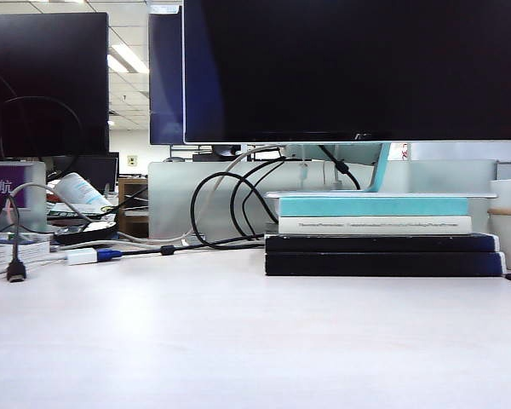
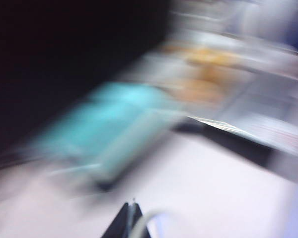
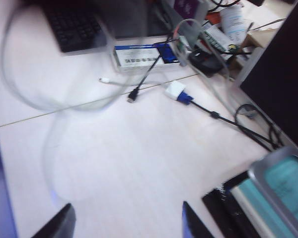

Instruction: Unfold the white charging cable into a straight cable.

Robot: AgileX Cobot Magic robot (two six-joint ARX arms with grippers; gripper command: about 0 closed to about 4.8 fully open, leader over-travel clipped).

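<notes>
Cable axis: white charging cable [image 3: 49,106] has no single direction; it sweeps in a wide blurred loop above the table [image 3: 139,163].
Cable look: thin, white, small plug [image 3: 105,80] showing.
Left gripper [image 2: 130,220]: fingers closed, cable arcing beside them.
Right gripper [image 3: 124,220]: fingers apart, empty.

A stack of books [image 1: 383,243] lies right on the table [image 1: 238,341] — adapter block [image 1: 82,256] far left.

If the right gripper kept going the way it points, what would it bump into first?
Probably the bare table. The right gripper, jaws open, points at it; the blurred white charging cable loops just to the side.
</notes>
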